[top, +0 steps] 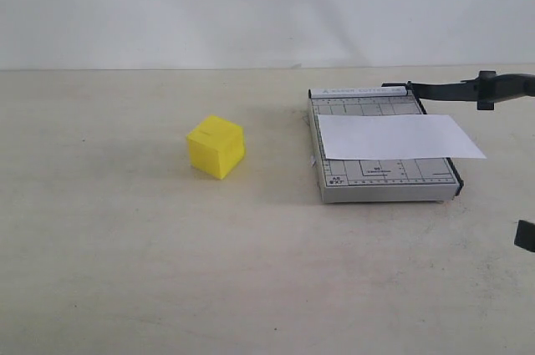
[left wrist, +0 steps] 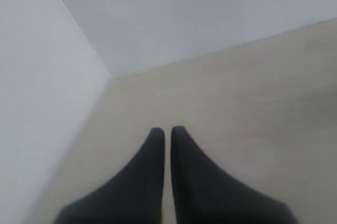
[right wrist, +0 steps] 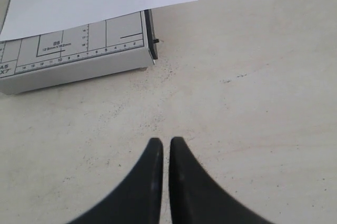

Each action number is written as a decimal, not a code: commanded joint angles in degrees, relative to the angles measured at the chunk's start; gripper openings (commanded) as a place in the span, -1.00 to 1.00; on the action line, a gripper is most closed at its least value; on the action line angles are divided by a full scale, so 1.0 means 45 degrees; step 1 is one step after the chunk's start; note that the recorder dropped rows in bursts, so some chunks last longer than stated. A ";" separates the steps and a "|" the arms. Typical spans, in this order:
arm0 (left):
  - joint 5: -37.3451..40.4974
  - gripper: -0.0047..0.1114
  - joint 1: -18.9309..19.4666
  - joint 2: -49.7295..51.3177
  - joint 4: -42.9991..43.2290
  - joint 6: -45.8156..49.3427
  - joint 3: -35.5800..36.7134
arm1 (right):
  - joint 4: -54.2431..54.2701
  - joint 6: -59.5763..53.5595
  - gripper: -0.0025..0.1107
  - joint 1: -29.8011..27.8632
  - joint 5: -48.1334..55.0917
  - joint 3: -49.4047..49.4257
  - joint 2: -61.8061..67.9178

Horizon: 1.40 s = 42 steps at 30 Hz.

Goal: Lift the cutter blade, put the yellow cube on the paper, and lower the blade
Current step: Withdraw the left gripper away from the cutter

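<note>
Right gripper [right wrist: 166, 144]: fingertips pressed together on nothing, low over the bare table [top: 125, 271].
Left gripper [left wrist: 164, 132]: closed and empty too, facing a wall corner; none of the task's things shows ahead of it, and the exterior view does not show it.
Cutter blade [top: 456, 89]: lifted off the grey board [top: 376, 184] from its far-corner hinge, reaching out past the board's side, above and beyond the right gripper (raised already, I judge, to leave the sheet open).
Paper [top: 393, 136]: flat across the board, ahead of the right fingertips. One end overhangs the cutting edge, so it lies where the blade would come down.
Yellow cube [top: 216, 146]: on the table, well apart from the board and across it from the right gripper. That is the left arm's side, so the left gripper looks the likelier one to fetch it.
Open room: bare table between cube and board, and nothing over the sheet's middle.
Edges to mind: the board's raised rim along its far side, and the loose overhang (a nudge could slide the paper).
</note>
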 commanded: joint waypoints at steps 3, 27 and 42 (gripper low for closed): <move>-0.1329 -0.84 -0.0243 -0.0079 -0.6705 0.1515 0.0361 | -0.0003 0.0024 -0.86 -0.0018 -0.0086 -0.0064 -0.0018; -0.3434 -0.84 -0.3268 -0.0970 -0.3476 -0.2987 0.4566 | -0.0058 -0.2664 -0.86 -0.0018 0.2919 -0.6187 -0.0966; -0.5044 -0.84 -0.3268 -0.0970 -0.4149 -0.3618 0.4566 | -0.2084 -0.2007 -0.86 -0.0018 0.4248 -1.0879 0.3658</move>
